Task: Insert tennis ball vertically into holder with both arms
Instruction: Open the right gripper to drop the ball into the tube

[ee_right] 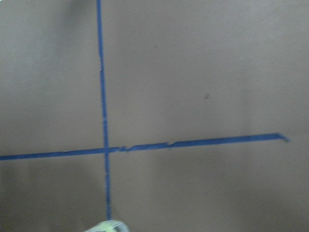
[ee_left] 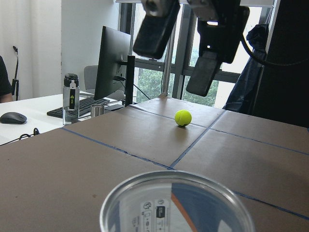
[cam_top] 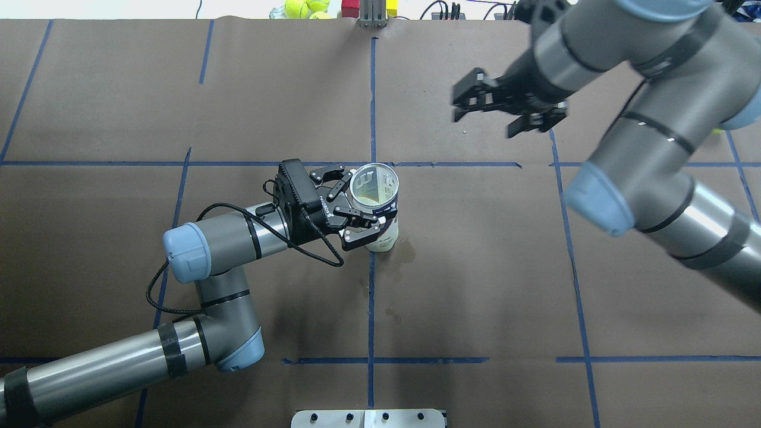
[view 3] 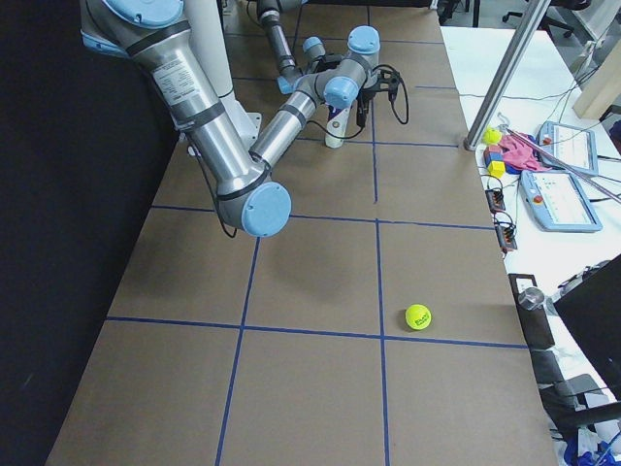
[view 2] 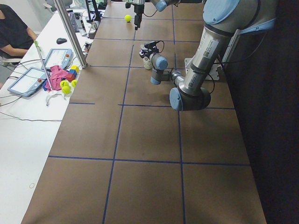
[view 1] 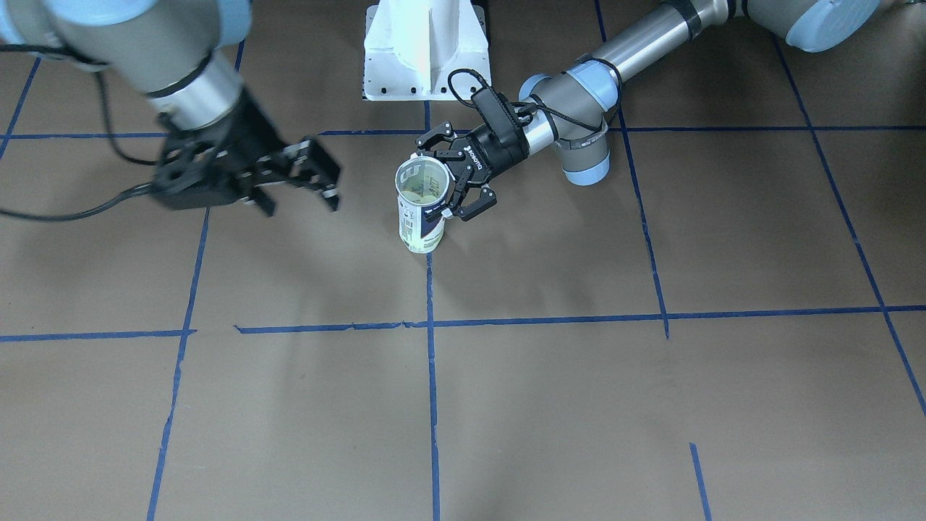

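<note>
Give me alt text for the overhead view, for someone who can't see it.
The left claw grips the holder, a clear can standing upright with its mouth open, near the middle of a brown table marked with blue tape lines. The right claw hangs open and empty above the table's far right.

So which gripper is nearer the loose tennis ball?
Right. The right gripper hovers open between can and tennis ball; the left gripper holds the can, farther away.
</note>
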Robot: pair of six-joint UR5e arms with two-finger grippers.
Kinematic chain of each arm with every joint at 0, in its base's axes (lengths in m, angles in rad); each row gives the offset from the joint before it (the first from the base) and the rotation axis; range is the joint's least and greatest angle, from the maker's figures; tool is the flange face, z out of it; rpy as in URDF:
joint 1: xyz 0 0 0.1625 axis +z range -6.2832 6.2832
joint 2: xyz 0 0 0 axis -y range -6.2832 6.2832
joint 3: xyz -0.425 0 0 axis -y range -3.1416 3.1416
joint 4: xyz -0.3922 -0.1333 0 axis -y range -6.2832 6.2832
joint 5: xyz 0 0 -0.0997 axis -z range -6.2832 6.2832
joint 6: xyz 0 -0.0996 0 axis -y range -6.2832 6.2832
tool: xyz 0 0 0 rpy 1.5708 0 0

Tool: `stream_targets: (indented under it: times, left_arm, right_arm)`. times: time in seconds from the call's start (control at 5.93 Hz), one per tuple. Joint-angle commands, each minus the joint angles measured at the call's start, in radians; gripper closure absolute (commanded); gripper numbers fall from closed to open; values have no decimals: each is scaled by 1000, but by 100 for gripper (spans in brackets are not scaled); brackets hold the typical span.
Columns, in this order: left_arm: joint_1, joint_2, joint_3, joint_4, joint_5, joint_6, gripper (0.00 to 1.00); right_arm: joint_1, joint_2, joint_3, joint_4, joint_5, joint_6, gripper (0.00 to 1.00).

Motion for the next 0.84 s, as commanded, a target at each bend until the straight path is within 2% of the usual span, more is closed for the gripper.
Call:
stream_targets:
  times: [0.0,0.34,0.67]
  left_arm:
    - [24,0,-2,-1,0,-2,4]
    - [53,-6,-3,-9,32,-5,1]
    - [53,-10,-18,-7,34,-5,1]
  right_arm:
    - [119,-90,-59,4,7,-232,1]
    - [176,-128,-134,4,13,-345,1]
    - [278,-158,-325,8,15,-624,1]
